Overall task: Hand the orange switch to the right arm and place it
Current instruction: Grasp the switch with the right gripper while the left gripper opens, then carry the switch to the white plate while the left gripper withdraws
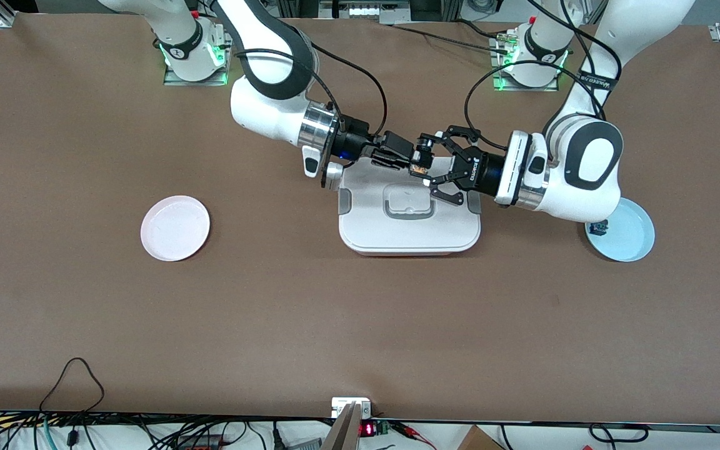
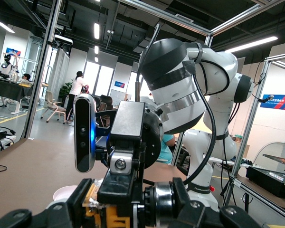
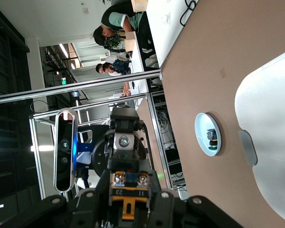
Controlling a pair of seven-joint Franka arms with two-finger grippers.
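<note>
**Orange switch caught between both grippers above the white lidded box**

Nearest the front camera among the tabletop things is the pink plate (image 1: 175,227), lying toward the right arm's end of the table. The pale blue plate (image 1: 630,236) lies toward the left arm's end, with a small green-capped, blue-based part (image 1: 599,228) on it, partly tucked under the left arm's elbow; the right wrist view shows the same plate (image 3: 201,137) and part (image 3: 211,135). Between the two plates sits the white lidded box (image 1: 409,234), its lid carrying a grey latch (image 1: 408,204).

Up in the air over the edge of that box farther from the front camera, the two grippers meet tip to tip. The orange switch (image 1: 420,166) sits right at their meeting point, not resting on any surface. The right gripper (image 1: 409,161), slim and black on its bare silver wrist, is clamped tight on the switch from the right arm's side. The left gripper (image 1: 427,164) comes in from the left arm's side with its fingers about the same switch, widely parted; whether they press on it cannot be told.

In the left wrist view the switch (image 2: 111,219) shows as an orange body among the black fingers, and in the right wrist view its orange parts (image 3: 128,204) show under two screw terminals.
</note>
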